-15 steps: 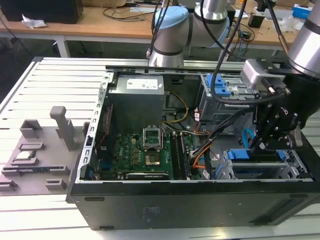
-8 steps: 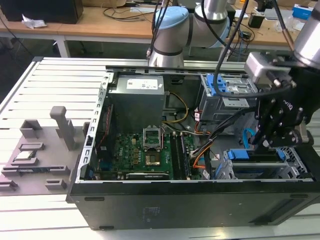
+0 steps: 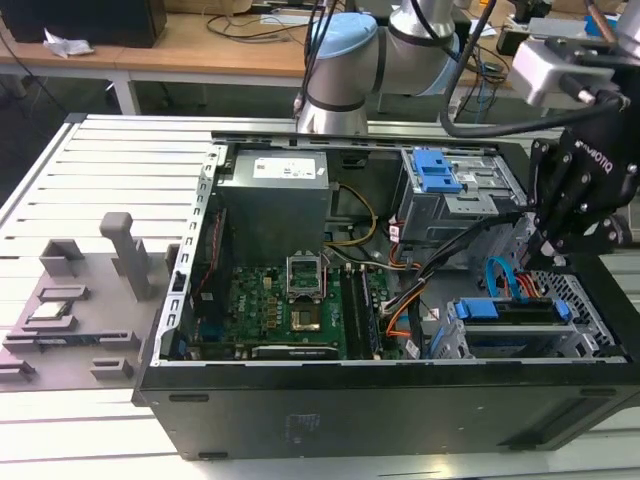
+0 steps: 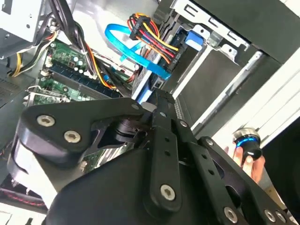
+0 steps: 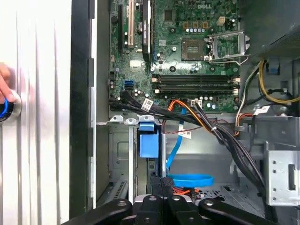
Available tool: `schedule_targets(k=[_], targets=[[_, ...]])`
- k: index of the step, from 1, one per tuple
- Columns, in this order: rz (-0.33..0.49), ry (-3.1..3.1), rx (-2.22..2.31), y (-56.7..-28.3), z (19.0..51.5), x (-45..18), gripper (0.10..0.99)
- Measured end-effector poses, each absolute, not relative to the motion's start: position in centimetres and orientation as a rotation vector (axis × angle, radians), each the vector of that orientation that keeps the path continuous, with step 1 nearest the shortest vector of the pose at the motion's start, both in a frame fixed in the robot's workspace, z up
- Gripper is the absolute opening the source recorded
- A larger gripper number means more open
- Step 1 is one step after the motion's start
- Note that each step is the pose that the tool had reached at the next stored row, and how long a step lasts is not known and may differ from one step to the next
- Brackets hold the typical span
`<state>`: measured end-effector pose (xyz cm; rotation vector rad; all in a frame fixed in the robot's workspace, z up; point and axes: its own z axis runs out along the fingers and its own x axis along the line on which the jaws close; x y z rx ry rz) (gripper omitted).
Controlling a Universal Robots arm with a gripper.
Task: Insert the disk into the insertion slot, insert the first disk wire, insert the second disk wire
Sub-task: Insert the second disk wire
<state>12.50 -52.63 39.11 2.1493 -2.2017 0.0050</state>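
The disk (image 3: 520, 312) is seated in the insertion slot (image 3: 585, 305) at the case's front corner — the gripper (image 3: 553, 262) is poised directly over the second disk wire (image 3: 503, 277) there, grip state cannot be told.

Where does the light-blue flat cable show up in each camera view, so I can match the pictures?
Exterior view: the light-blue flat cable loops by the drive cage, at that view's right, below the gripper.
Second wrist view: it curves beside the orange-red wire bundle.
First wrist view: it loops near the gripper.
Shared landmark: the motherboard.
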Motion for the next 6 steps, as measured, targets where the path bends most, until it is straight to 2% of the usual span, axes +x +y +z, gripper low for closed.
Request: schedule_targets(k=[6], targets=[[0.005,-2.202,2.150,-52.63,39.11,12.50,0.106]])
